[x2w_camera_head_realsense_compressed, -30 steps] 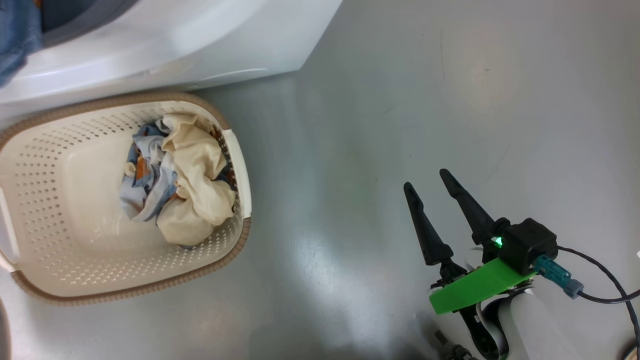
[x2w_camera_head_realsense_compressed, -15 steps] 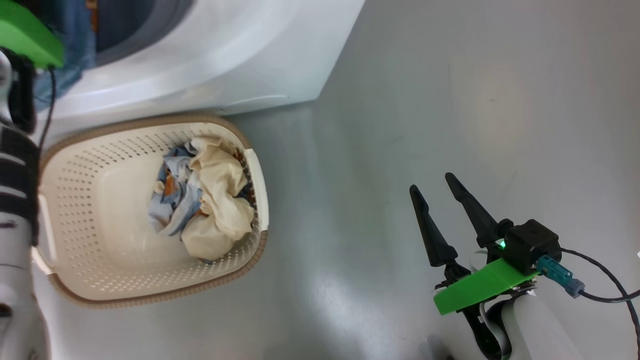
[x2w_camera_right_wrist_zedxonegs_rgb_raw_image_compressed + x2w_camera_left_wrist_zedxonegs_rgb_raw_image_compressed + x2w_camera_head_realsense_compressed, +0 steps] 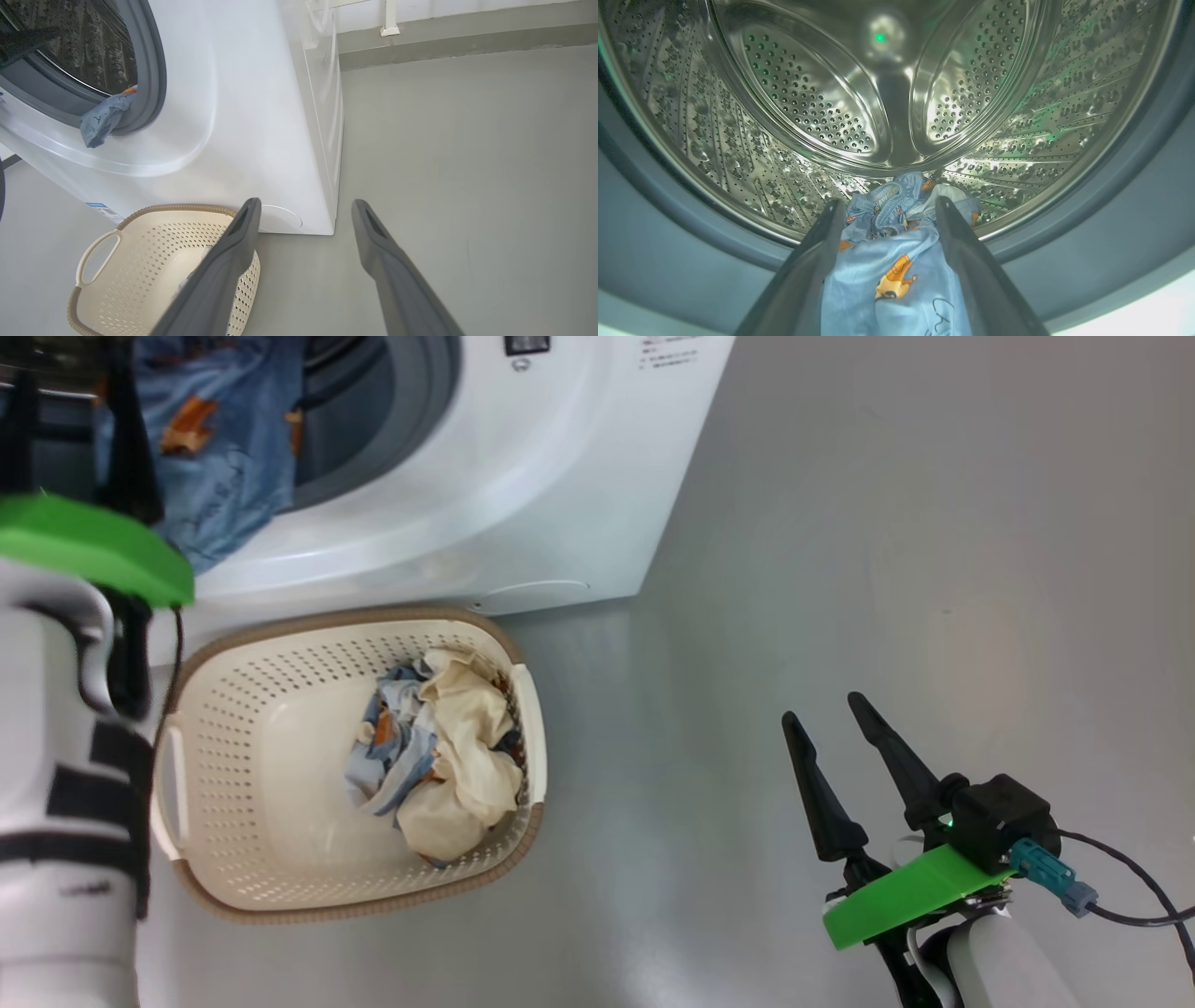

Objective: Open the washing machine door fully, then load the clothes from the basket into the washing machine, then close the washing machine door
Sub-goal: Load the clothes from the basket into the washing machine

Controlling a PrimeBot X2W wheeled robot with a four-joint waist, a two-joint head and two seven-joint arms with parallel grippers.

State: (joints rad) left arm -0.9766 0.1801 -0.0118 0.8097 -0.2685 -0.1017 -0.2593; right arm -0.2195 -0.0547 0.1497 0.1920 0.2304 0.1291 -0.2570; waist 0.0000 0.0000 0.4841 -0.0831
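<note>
Left end effector (image 3: 887, 209): held open, blue garment (image 3: 896, 280) draped between.
Right end effector (image 3: 822, 709): held open above floor (image 3: 840, 523).
Basket (image 3: 266, 705): clothes (image 3: 448, 765) contained.

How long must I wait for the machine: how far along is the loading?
Done: the machine stands open, and one blue garment lies over the drum lip, part hanging outside. In hand: the open left gripper straddles it. Left: the clothes in the basket, then shutting the door. The right gripper hangs open, empty.
</note>
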